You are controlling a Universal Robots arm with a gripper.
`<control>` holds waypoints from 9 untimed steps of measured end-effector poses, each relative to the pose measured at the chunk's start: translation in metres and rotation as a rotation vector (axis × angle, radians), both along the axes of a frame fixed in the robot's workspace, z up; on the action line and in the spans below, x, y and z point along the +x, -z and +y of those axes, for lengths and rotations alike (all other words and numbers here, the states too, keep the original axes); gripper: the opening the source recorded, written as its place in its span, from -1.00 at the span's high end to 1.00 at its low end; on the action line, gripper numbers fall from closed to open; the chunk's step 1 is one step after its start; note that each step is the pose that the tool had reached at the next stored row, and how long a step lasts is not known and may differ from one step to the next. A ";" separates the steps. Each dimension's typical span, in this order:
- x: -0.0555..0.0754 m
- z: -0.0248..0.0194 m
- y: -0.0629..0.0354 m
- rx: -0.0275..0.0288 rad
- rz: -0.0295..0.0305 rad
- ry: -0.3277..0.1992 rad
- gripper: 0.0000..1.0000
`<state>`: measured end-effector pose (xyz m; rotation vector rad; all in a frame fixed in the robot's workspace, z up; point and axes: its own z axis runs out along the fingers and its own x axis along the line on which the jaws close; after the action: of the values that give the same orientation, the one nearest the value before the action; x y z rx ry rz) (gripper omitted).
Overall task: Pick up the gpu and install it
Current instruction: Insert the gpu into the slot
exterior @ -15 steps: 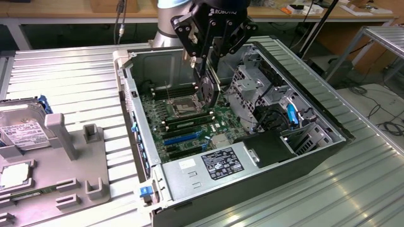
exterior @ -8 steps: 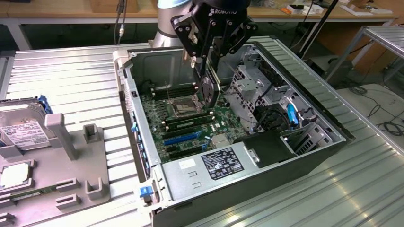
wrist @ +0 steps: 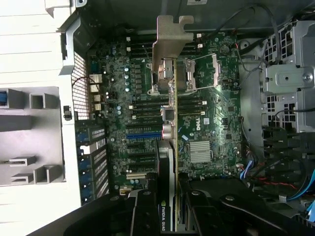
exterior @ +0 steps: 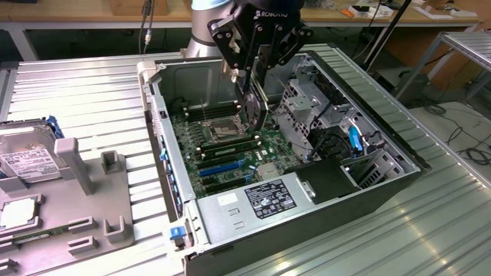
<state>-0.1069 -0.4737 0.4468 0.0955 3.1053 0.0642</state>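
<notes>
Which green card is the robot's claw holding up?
The graphics card with the black fan and silver end plate. The gripper grips it on edge over the board, while the thin memory sticks sit plugged into that board.

Exterior view high and oblique, wrist view straight down, close; shared motherboard (exterior: 270,144) (wrist: 216,118)

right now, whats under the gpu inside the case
The gpu, held edge-on in the jaws, hangs over the motherboard: a blue slot and the processor socket show beside it. The strip directly beneath is covered.
</notes>
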 end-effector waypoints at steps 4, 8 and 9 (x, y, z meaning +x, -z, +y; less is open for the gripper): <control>0.000 0.0000 0.0000 0.0000 0.0000 -0.024 0.47; 0.000 0.0000 0.0000 0.0000 0.0000 -0.043 0.47; 0.000 0.0000 0.0000 0.0000 0.0000 -0.047 0.47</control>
<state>-0.1069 -0.4737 0.4468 0.0221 3.1077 0.0654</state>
